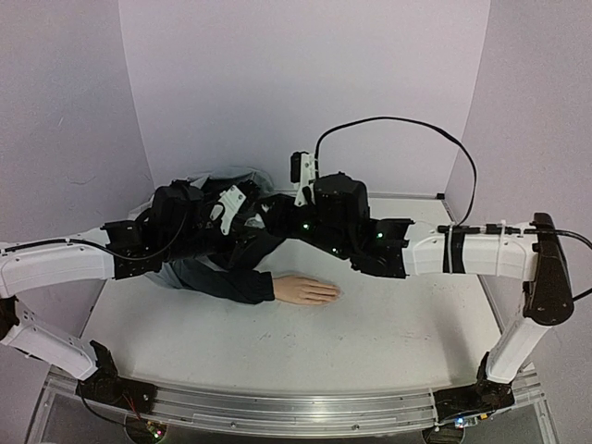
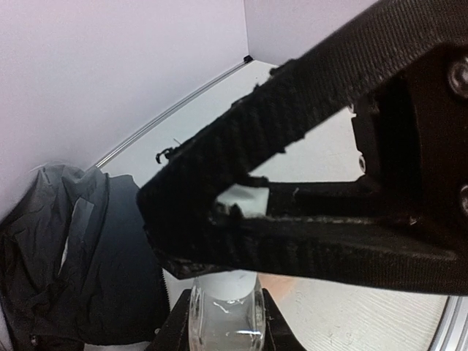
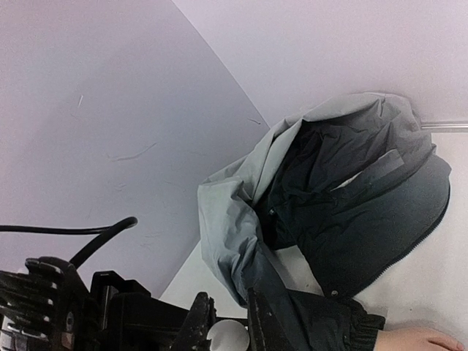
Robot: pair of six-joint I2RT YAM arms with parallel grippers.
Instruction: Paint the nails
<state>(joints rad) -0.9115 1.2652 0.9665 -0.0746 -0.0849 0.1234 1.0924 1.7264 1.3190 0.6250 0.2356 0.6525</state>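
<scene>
Progress: nails seemingly bare; painting not begun.
Left gripper: jaws clamped on bottle.
Right gripper: jaws closed on cap.

Mannequin hand on the worktop before me, sleeve to its left, jacket behind against the back wall.

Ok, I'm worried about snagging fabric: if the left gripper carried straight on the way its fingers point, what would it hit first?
Most likely the right gripper just ahead: the left gripper, shut on the bottle, points at it. The jacket is off that line. Depth is unclear.
</scene>
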